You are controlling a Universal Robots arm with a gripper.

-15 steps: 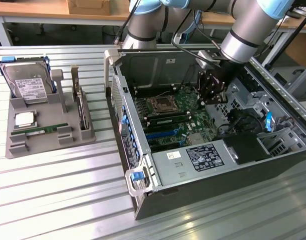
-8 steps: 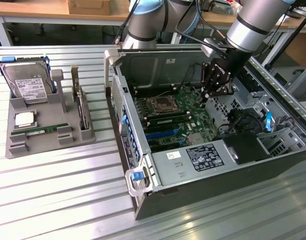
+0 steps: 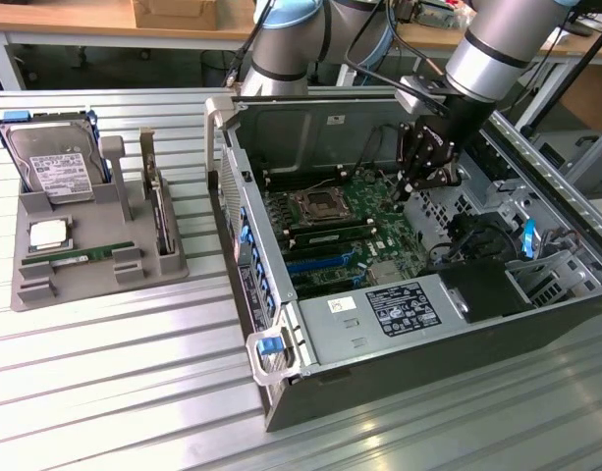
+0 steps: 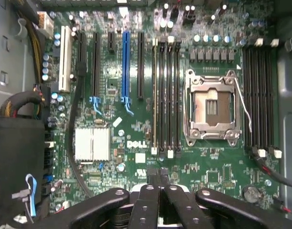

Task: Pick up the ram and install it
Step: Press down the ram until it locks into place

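One ram (image 3: 80,257), a thin green stick, stands on its long edge in the grey holder (image 3: 30,289) at the exterior view's left. Another green stick (image 3: 335,230) appears to stand edge-up in a memory slot (image 4: 154,95) beside the empty processor socket (image 4: 211,107). My gripper (image 3: 418,186) hangs inside the open computer case (image 3: 310,392), a little above the motherboard (image 4: 136,143). In the wrist view its black fingers (image 4: 157,183) meet tip to tip with nothing between them. The gripper is shut and holds nothing.
The holder also carries a silver hard drive (image 3: 57,162), a square processor chip (image 3: 47,234) and upright cards (image 3: 161,211). Case walls, a silver-grey power supply block (image 3: 482,285) and cables (image 4: 22,102) surround the motherboard.
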